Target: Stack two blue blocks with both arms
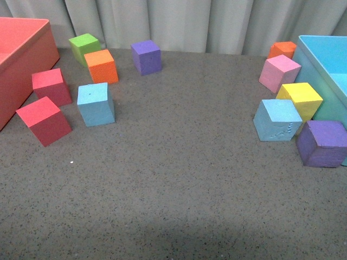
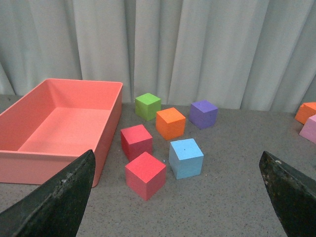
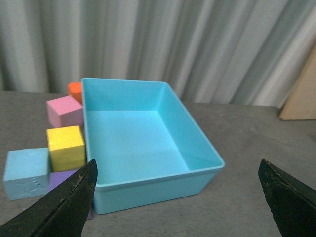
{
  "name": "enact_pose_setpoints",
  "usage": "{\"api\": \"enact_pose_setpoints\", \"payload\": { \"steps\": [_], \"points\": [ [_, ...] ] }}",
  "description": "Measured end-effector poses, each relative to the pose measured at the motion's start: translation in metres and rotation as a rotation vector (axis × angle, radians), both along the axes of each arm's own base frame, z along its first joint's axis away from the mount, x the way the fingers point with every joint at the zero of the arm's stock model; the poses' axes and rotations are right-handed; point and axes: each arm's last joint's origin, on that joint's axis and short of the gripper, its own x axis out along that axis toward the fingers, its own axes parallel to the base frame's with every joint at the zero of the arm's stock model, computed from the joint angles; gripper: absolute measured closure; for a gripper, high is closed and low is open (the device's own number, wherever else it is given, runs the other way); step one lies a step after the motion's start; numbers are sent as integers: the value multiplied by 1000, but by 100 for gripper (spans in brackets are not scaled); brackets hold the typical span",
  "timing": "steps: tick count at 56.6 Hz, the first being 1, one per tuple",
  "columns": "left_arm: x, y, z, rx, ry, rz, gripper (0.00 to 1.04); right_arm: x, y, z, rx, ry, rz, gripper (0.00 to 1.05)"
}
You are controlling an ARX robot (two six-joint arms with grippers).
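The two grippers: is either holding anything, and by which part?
Nothing is held. The left gripper and right gripper are open and empty; the plain blue block and the marked blue block sit on the table.

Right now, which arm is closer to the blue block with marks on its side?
Right. The right end effector is close to that block; the left end effector is far off, by the red bin.

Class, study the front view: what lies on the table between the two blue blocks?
Nothing. In the front view, only bare grey tabletop stretches between the left blue block and the right blue block.
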Motion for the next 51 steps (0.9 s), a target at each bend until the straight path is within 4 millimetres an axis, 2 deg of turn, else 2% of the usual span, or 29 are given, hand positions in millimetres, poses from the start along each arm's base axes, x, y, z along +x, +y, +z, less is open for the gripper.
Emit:
{"api": "enact_pose_setpoints", "payload": {
  "steps": [6, 10, 20, 29, 40, 51],
  "points": [
    [0, 0, 0, 0, 0, 0, 7, 48, 11, 8, 102, 84, 113, 10],
    [0, 0, 0, 0, 0, 0, 7, 72, 17, 5, 147, 150, 152, 10],
    [0, 0, 0, 0, 0, 0, 7, 141, 39, -7, 264, 356, 246, 10],
    [0, 0, 0, 0, 0, 0, 7, 195, 54, -26, 337, 593, 206, 10],
    [0, 0, 0, 0, 0, 0, 7, 238, 63, -54, 382, 752, 153, 10],
    [0, 0, 0, 0, 0, 0, 7, 253, 64, -69, 421, 822, 141, 10]
  ]
}}
